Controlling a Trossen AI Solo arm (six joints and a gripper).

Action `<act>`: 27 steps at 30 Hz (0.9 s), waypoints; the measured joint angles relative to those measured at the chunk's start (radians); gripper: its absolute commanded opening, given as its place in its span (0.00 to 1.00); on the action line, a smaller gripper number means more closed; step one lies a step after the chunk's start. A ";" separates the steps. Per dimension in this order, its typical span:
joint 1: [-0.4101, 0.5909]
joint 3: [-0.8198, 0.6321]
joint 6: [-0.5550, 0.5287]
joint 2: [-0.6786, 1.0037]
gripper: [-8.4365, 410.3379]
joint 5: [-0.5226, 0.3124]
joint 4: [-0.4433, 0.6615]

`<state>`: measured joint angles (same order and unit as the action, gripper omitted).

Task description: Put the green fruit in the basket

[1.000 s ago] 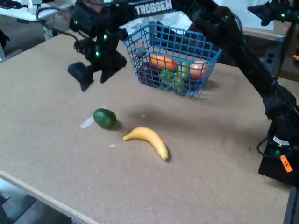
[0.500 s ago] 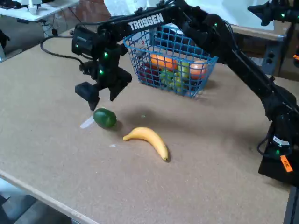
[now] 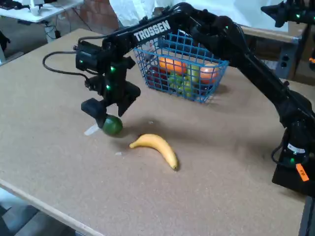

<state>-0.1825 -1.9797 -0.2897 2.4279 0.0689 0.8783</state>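
Blue basket [image 3: 216, 61] holds mixed fruit; end effector [image 3: 107, 110] spread wide over green fruit [image 3: 112, 126], nothing gripped.

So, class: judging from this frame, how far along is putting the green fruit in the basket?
Done: nothing is delivered; the green fruit lies on the table beside the banana. In hand: the gripper is down over the fruit, jaws open astride it, no grasp visible. Left: closing, lifting, carrying to the blue basket, which holds other fruit, and releasing.
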 measured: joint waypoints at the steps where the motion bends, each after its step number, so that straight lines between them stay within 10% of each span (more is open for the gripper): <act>1: 0.000 0.008 0.000 0.000 0.97 0.000 -0.006; 27: 0.000 0.063 0.013 0.000 0.97 -0.107 -0.160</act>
<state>-0.1825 -1.9163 -0.2764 2.4279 -0.0380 0.7185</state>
